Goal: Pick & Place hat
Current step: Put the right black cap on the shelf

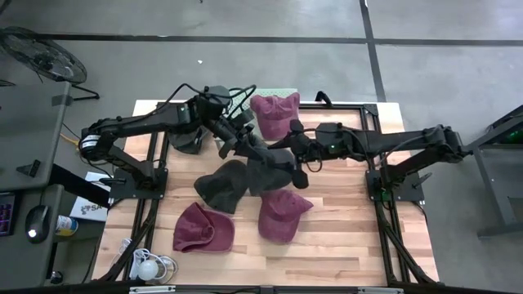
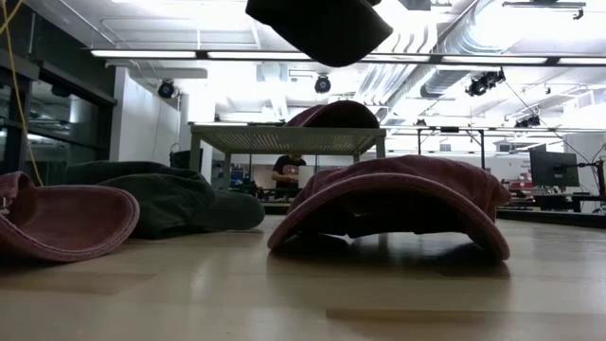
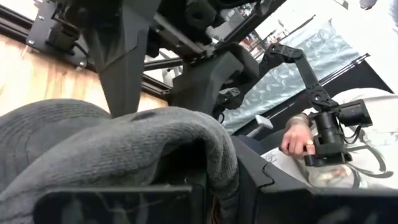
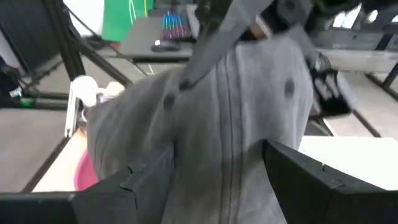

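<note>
A dark grey hat (image 1: pixel 274 167) hangs in the air over the middle of the table, between my two grippers; the low view shows its underside (image 2: pixel 322 28) well clear of the wood. My left gripper (image 1: pixel 243 140) comes from the table's left and is shut on the hat (image 3: pixel 124 137). My right gripper (image 1: pixel 296 162) comes from the right and stands open, one finger (image 4: pixel 143 180) on each side of the hat's crown (image 4: pixel 249 99). My left gripper is shut on the grey hat's left end, coming nearly level from the table's left. The cloth (image 3: pixel 186 143) drapes over the fingers and hides the place of contact. The hat hangs lifted clear of the table. My right gripper: I cannot tell whether its open fingers touch the crown.
A second dark grey hat (image 1: pixel 219 186) lies on the table below the held one. Two maroon hats (image 1: pixel 203 229) (image 1: pixel 283 214) lie near the front edge; a third (image 1: pixel 274 114) sits on a raised rack (image 2: pixel 284 140) at the far edge. Another dark hat (image 1: pixel 188 140) lies under my left arm.
</note>
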Action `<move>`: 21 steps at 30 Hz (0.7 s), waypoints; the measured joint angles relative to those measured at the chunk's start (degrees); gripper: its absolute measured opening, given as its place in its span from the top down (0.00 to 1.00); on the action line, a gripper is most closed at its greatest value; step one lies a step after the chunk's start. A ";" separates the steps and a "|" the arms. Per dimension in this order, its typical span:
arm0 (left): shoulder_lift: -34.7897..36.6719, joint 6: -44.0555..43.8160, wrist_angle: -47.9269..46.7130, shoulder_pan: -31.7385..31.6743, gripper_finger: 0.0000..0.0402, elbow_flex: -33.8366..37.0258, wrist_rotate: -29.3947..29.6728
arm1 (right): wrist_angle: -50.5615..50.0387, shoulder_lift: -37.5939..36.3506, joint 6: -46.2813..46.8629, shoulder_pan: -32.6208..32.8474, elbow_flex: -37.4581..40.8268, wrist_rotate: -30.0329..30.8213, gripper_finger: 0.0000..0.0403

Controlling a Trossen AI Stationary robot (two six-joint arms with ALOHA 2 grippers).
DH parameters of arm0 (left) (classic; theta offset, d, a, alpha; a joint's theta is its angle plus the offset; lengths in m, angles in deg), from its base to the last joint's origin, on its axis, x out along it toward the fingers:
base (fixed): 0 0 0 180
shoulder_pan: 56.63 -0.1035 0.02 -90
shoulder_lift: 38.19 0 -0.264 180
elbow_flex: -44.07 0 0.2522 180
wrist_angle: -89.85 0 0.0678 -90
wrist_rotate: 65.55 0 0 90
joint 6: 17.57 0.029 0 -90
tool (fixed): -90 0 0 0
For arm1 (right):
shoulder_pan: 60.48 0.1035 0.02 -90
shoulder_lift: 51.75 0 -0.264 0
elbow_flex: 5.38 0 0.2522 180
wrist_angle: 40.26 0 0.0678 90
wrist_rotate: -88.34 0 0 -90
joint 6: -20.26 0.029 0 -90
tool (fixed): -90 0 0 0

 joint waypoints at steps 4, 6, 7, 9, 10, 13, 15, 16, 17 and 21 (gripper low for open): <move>0.00 0.13 0.02 1.05 0.92 0.00 0.14 | 1.49 1.11 -0.02 -1.05 0.00 0.26 0.41; 0.00 0.24 -0.08 1.73 0.92 0.00 0.71 | 1.64 1.54 0.03 -1.76 0.00 -1.33 0.41; 0.00 0.45 -0.01 1.77 0.92 0.00 0.89 | 1.79 1.75 0.16 -2.05 0.00 -2.58 0.41; 0.00 0.45 -0.03 1.80 0.92 0.00 0.70 | 2.20 2.40 0.20 -2.36 -0.02 -4.51 0.41; 0.00 0.42 -0.12 1.80 0.92 0.01 0.45 | 2.45 2.67 0.16 -2.36 -0.02 -4.97 0.41; 0.00 0.40 -0.21 1.81 0.92 0.07 0.14 | 3.55 3.55 0.13 -2.36 -0.02 -6.90 0.41; 0.00 0.42 -0.07 1.83 0.92 0.07 -0.05 | 3.85 3.72 0.11 -2.37 -0.02 -8.22 0.43; 0.00 0.40 0.05 1.83 0.92 0.07 -0.05 | 3.84 3.72 0.10 -2.36 -0.02 -8.27 0.44; 0.00 0.42 0.07 1.83 0.92 0.07 -0.07 | 3.78 3.72 0.09 -2.36 -0.02 -8.16 0.46; 0.00 0.24 -0.02 1.83 0.92 0.07 -0.05 | 3.64 3.72 0.04 -2.36 -0.02 -8.12 0.55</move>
